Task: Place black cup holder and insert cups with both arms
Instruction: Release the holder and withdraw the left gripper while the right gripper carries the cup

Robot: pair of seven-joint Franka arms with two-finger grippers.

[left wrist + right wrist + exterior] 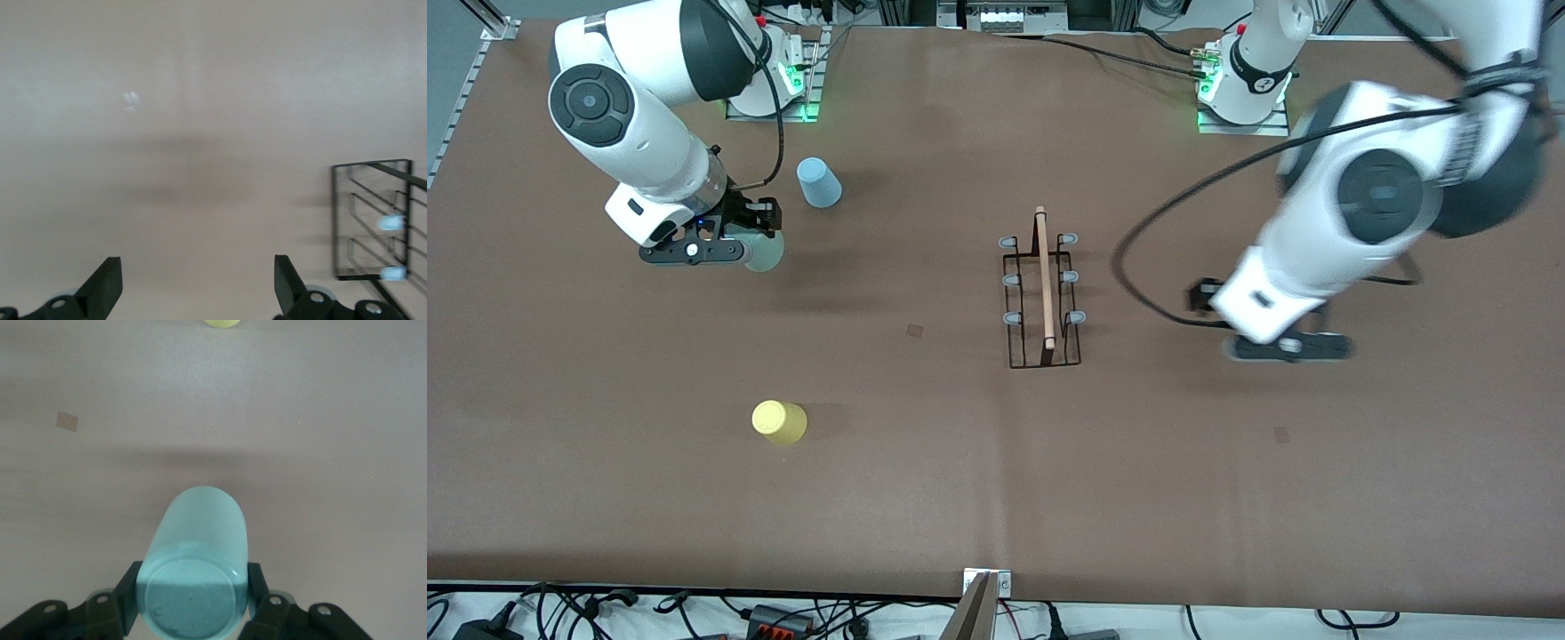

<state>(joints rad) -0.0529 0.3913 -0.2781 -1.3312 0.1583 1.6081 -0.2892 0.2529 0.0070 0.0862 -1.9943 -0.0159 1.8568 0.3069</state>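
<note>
Step in hand: the thin black wire cup holder with its light wooden rod handle stands upright on the brown counter, roughly midway between the two arms' ends, so the placing looks done and the cup-loading appears to be starting.
Rack: six pale blue-grey peg tips line the handle, three to a side, and all are bare; no cup is on it yet.
Left pincer: the black two-finger left pincer hangs over bare counter beside the rack, toward the left arm's end, its fingers spread wide and holding nothing; the left wrist view shows the rack's wire frame off to one side of the open fingers.
Right pincer: the right pincer is pinching the small mint green tapered plastic tumbler across its body, over the counter toward the right arm's end.
Other cups: the light blue plastic tumbler sits upside down on the counter beside the right pincer, farther from the front camera; the yellow plastic tumbler sits nearer the camera, well apart from the rack.
Next move, as a judgement: the green cup must be carried to the rack, and its mouth lowered over a free peg.
Left arm's likely part: it may wait or steady the rack; it cannot be told which.
</note>
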